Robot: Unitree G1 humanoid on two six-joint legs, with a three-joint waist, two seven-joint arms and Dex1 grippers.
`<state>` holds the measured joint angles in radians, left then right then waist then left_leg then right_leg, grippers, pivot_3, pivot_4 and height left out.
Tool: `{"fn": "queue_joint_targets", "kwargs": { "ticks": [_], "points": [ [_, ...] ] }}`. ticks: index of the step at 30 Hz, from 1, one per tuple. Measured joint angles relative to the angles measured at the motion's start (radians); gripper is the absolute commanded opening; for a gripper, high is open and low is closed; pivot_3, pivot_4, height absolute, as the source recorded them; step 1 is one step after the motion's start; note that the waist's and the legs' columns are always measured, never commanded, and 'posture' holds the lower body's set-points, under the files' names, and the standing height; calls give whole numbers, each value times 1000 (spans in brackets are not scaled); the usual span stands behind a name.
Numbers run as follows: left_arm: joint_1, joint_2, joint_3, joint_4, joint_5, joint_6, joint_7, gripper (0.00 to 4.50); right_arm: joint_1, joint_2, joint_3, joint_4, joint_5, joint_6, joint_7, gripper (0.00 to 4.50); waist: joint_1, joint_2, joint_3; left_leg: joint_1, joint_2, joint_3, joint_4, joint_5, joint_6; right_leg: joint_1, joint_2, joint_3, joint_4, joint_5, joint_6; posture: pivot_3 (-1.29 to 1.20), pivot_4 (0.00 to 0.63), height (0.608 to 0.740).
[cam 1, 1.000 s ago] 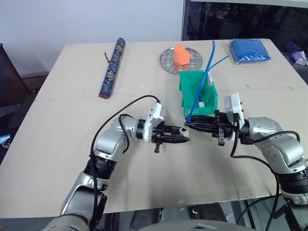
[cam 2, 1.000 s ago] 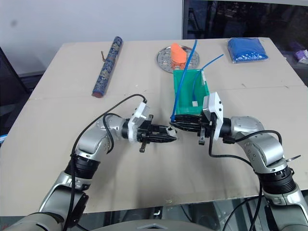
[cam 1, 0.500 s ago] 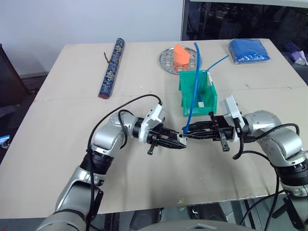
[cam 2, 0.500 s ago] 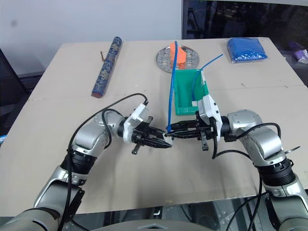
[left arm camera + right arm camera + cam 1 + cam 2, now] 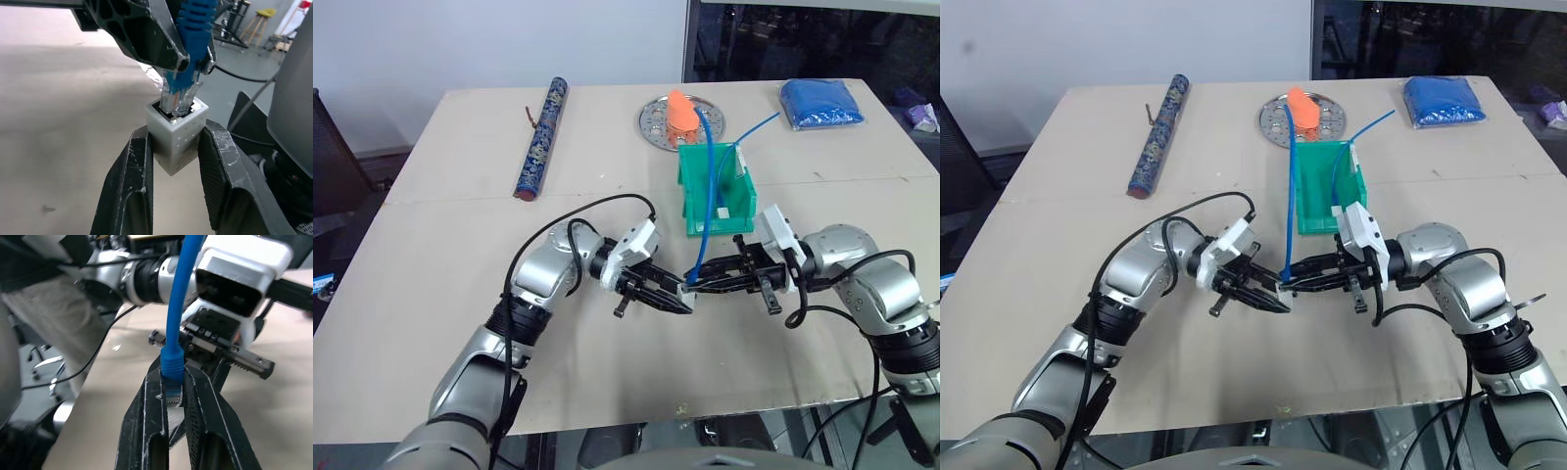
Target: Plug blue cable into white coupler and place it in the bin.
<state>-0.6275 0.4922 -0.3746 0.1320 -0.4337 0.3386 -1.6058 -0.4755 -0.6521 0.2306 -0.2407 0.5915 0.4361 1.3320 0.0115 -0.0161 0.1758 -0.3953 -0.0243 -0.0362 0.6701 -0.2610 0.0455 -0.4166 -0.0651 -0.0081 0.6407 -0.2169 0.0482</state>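
Over the table's front middle, my left gripper is shut on the white coupler, a small cube with its socket facing my right gripper. The right gripper is shut on the blue cable just behind its clear plug. The plug's tip stands inside the coupler's socket. From the grip the cable rises in a curve over the green bin, which stands just behind both grippers.
A second thin blue strand slants up out of the bin. Behind the bin lie a round perforated metal plate with an orange object, a blue pouch at the far right and a patterned tube at the far left.
Both wrists have turned and the gripper tips have dipped toward each other. The plug, apart from the coupler a second ago, now sits in its socket. The cable's upper part swung left.
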Motion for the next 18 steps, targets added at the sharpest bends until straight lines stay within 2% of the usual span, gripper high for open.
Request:
{"fn": "queue_joint_targets", "kwargs": {
  "ticks": [12, 18],
  "points": [
    [-37, -41, -32, 40, 25, -66, -2, 711, -2, -21, 29, 36, -6, 25, 42, 0, 0, 0, 0, 0, 0, 0, 0, 0, 0, 0, 0, 0, 0, 0, 0, 0, 150, 740],
    [-36, -78, -32, 61, 31, -20, 11, 711, 15, -50, 30, 68, -14, -15, 68, 0, 0, 0, 0, -1, 0, 0, 1, 0, 0, 0, 0, 0, 0, 0, 0, 0, 150, 740]
  ]
}}
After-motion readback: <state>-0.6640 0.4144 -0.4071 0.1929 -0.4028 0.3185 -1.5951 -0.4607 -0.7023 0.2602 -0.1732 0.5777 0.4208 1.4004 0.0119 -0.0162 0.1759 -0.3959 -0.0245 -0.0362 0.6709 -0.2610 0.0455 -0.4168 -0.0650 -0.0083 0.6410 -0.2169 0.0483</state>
